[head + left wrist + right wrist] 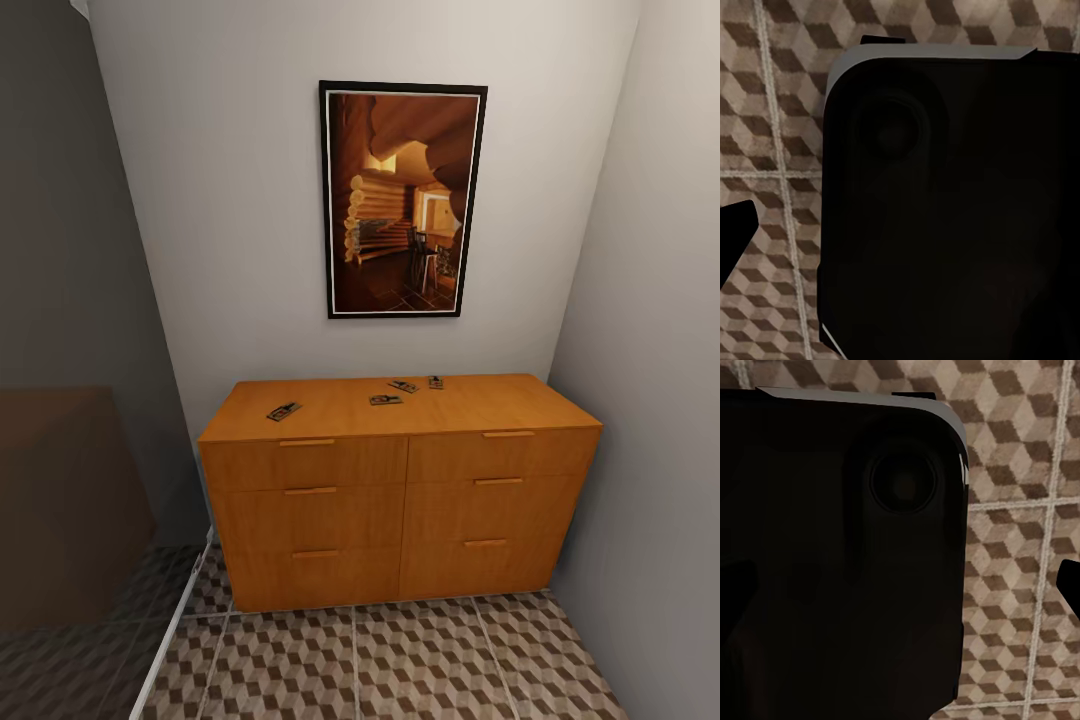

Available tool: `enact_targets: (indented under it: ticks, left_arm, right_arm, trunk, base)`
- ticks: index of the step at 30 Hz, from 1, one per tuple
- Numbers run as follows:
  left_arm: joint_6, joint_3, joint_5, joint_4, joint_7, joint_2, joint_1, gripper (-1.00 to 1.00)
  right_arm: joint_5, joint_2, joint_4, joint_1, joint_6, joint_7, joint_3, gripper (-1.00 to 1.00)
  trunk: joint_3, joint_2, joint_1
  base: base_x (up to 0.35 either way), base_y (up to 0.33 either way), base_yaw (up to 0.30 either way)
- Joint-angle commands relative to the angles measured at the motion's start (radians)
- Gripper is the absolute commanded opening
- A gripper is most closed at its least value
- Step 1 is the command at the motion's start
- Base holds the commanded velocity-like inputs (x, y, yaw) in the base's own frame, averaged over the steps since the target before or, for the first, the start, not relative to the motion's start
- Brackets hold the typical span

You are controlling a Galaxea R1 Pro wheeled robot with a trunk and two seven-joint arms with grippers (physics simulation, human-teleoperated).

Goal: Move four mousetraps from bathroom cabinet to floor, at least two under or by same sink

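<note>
Four mousetraps (385, 400) lie loose on the cabinet (400, 480) top, one apart at left (284, 411). Likely light, stiff, flat boards (wire parts snaggy); pinch across the edges. Grippers' opening: cannot tell. Floor (400, 660) bare.

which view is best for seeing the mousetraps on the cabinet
The head view: all four mousetraps lie on the cabinet top. Both wrist views show patterned floor tiles and a dark robot part instead.
</note>
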Motion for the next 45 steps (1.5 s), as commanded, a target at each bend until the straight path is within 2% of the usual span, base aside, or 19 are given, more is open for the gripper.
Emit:
enact_targets:
  ticks: [1, 8, 10, 27, 31, 34, 38, 41, 42, 43, 45]
  left_arm:
    - [-0.002, 0.001, 0.008, 0.000, 0.000, 0.000, 0.000, 1.00]
    - [-0.003, 0.001, 0.021, 0.000, 0.000, 0.000, 0.000, 1.00]
    - [-0.003, 0.000, 0.037, 0.000, 0.000, 0.000, 0.000, 1.00]
    - [0.001, -0.006, 0.043, -0.020, -0.001, 0.009, 0.000, 1.00]
    - [0.009, -0.006, 0.044, -0.091, -0.001, 0.013, 0.000, 1.00]
    - [0.014, -0.007, 0.043, -0.160, 0.000, 0.014, 0.000, 1.00]
    - [0.019, -0.007, 0.040, -0.240, 0.001, 0.013, 0.000, 1.00]
    - [0.038, -0.008, 0.035, -0.319, 0.001, 0.012, 0.000, 1.00]
    - [0.052, -0.009, 0.034, -0.349, 0.001, 0.012, 0.000, 1.00]
    - [0.138, -0.011, 0.031, -0.480, 0.001, 0.013, 0.000, 1.00]
    - [0.194, -0.013, 0.030, -0.548, 0.002, 0.013, 0.000, 1.00]
  right_arm:
    - [0.000, 0.000, 0.000, 0.000, -0.003, -0.001, 0.000, 1.00]
    - [0.000, -0.001, 0.000, 0.000, -0.004, -0.001, 0.000, 1.00]
    - [0.001, -0.002, 0.000, 0.000, -0.004, -0.002, 0.001, 1.00]
    - [0.007, -0.002, -0.007, 0.000, -0.002, 0.000, 0.002, 1.00]
    - [0.011, -0.004, -0.037, 0.000, 0.000, 0.003, 0.001, 1.00]
    - [0.011, -0.005, -0.104, 0.000, 0.015, 0.005, 0.001, 1.00]
    - [0.011, -0.010, -0.186, 0.000, 0.071, 0.005, 0.001, 1.00]
    - [0.010, -0.024, -0.267, 0.000, 0.132, 0.005, 0.000, 1.00]
    - [0.010, -0.030, -0.300, 0.000, 0.155, 0.005, -0.001, 1.00]
    - [0.006, -0.055, -0.447, 0.000, 0.253, 0.006, -0.006, 1.00]
    - [0.004, -0.063, -0.524, 0.000, 0.307, 0.007, -0.008, 1.00]
  trunk:
    - [-0.001, 0.000, 0.000]
    - [-0.001, 0.000, 0.000]
    - [-0.001, 0.000, 0.000]
    - [-0.001, 0.000, 0.000]
    - [-0.001, 0.000, 0.000]
    - [-0.001, 0.000, 0.000]
    - [-0.001, 0.000, 0.000]
    - [-0.001, 0.000, 0.000]
    - [-0.001, 0.000, 0.000]
    - [-0.001, 0.000, 0.000]
    - [-0.001, 0.000, 0.000]
  base:
    - [0.000, 0.000, 0.000]
    - [0.000, 0.000, 0.000]
    - [0.000, 0.000, 0.000]
    - [0.000, 0.000, 0.000]
    - [0.000, 0.000, 0.000]
    - [0.000, 0.000, 0.000]
    - [0.000, 0.000, 0.000]
    - [0.000, 0.000, 0.000]
    - [0.000, 0.000, 0.000]
    - [0.000, 0.000, 0.000]
    - [0.000, 0.000, 0.000]
